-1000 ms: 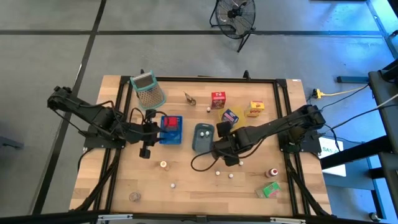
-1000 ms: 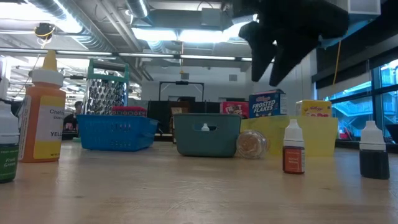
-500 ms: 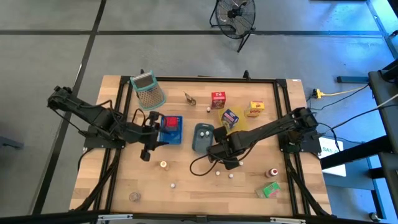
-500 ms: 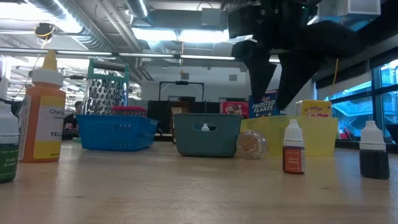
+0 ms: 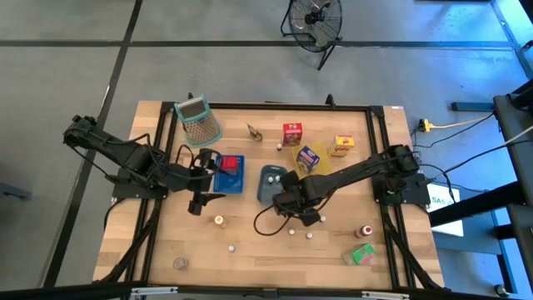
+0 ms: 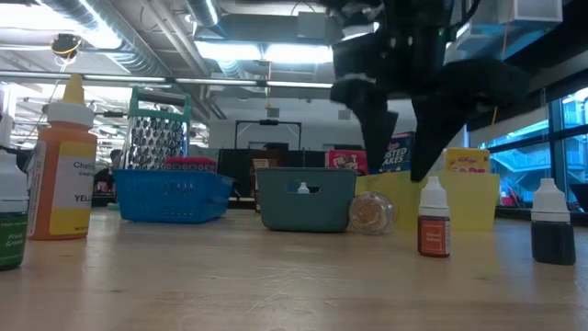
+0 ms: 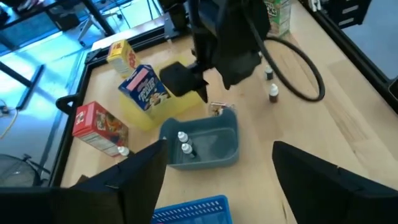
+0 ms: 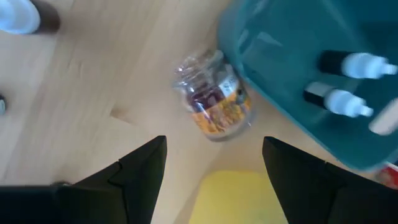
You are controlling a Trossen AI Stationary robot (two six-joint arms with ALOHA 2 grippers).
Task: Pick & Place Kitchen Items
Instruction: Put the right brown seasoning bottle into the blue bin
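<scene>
A small clear jar lies on its side on the table, against the corner of the grey-blue tray and in front of the yellow tray. My right gripper hangs open just above the jar, pointing down, one finger to each side, touching nothing. Over the blue tray my left gripper stands open and empty. A red carton lies in that tray. Two dropper bottles lie in the grey-blue tray.
A red carton, a blue carton on the yellow tray and a yellow carton stand at the far side, well to the right of the grater. Small bottles, a red-capped bottle and a green carton lie toward the near edge.
My right gripper has come down toward the jar beside the grey-blue tray, shifting a little toward the table's left and rolling about its own axis, still open. My left gripper has opened over the blue tray without shifting place.
</scene>
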